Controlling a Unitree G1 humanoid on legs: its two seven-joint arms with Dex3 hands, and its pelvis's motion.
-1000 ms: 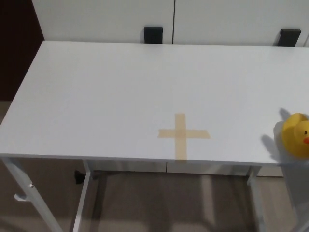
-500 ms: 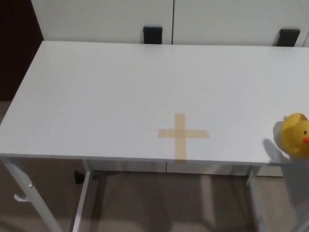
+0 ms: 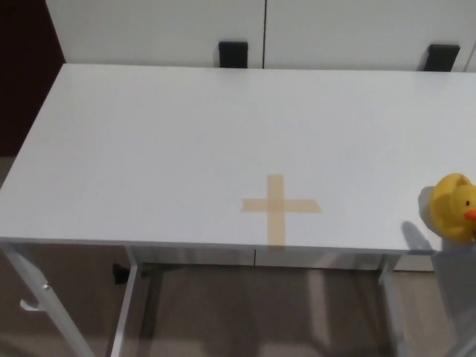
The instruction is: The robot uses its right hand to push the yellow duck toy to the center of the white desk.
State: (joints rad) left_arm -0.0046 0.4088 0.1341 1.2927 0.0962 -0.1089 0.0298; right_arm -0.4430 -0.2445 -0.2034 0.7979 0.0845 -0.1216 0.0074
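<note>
The small yellow rubber duck toy (image 3: 455, 206) with an orange beak sits at the far right of the picture, close to the front edge of the white rectangular desk (image 3: 171, 141) and partly cut off by the frame's right border. Its beak points toward the right edge. A soft grey shadow lies on the desk surface just left of and below the duck; what casts it is hard to say, since its source falls outside the view.

Well to the left of the duck, near the front edge and roughly mid-width of the desk, a cross of tan masking tape (image 3: 280, 207) is stuck flat on the top. The duck stands well apart from this cross.

Neither of the robot's hands shows in the head view, so whether their fingers are apart or together cannot be told.

Behind the desk are white cabinet panels with two black rectangular handles (image 3: 233, 54). Below the desk, its white metal legs (image 3: 126, 312) stand on a brownish floor (image 3: 74, 290).
</note>
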